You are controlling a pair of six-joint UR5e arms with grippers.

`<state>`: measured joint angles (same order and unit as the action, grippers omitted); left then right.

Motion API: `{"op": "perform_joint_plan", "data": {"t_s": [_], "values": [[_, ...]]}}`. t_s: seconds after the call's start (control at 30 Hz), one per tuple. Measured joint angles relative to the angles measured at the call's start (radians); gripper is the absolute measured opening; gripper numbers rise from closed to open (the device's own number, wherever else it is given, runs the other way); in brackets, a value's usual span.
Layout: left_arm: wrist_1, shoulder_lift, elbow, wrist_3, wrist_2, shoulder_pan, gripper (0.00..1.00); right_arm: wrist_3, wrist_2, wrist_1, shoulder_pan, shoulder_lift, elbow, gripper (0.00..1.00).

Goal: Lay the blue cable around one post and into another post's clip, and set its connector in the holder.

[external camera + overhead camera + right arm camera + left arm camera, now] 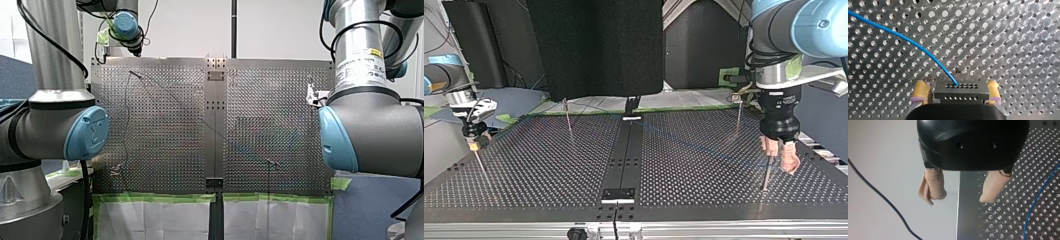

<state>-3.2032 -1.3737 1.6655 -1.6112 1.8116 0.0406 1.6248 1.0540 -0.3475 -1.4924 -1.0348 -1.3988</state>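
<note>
Now | blue cable (910,42) thin, curving into black connector (960,93) | right claw (957,85) clamps connector | left claw (959,199) apart

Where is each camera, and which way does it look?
Front view: behind and above the arms, looking over the table; left arm, right arm at its sides.
Top view: across the table, facing the arms; left gripper at its right, right gripper at its left.
Left wrist view: on that wrist, looking past open fingers at the table edge and cable.
Right wrist view: on that wrist, looking past the connector in its fingers at the table.
Shared: both wrist views show the cable.
</note>
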Motion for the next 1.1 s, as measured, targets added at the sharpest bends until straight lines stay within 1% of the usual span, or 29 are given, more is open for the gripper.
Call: {"op": "perform_joint_plan", "data": {"t_s": [0.07, 0.3, 0.4, 0.67, 0.77, 0.9, 1.1], "values": [[0.000, 0.000, 0.000, 0.015, -0.003, 0.002, 1.00, 0.000, 0.000, 0.000, 0.000, 0.000, 0.000, 0.99], [0.004, -0.001, 0.004, 0.074, -0.041, 0.007, 1.00, 0.000, 0.000, 0.001, -0.001, 0.000, 0.000, 0.99], [0.006, -0.002, 0.007, 0.100, -0.045, 0.007, 1.00, 0.000, 0.000, 0.000, -0.001, 0.000, 0.000, 0.99], [0.048, -0.014, 0.055, 0.167, -0.061, 0.009, 1.00, 0.000, 0.000, 0.000, 0.000, 0.000, 0.000, 0.99], [0.070, -0.023, 0.078, 0.167, -0.072, 0.009, 1.00, 0.000, 0.000, 0.000, 0.000, 0.000, 0.000, 0.99], [0.106, -0.036, 0.110, 0.146, -0.079, 0.009, 1.00, 0.000, 0.000, 0.001, 0.000, 0.000, 0.000, 0.99], [0.133, -0.042, 0.125, 0.120, -0.077, 0.009, 1.00, 0.000, 0.000, 0.001, 0.000, 0.000, 0.000, 0.99]]}}
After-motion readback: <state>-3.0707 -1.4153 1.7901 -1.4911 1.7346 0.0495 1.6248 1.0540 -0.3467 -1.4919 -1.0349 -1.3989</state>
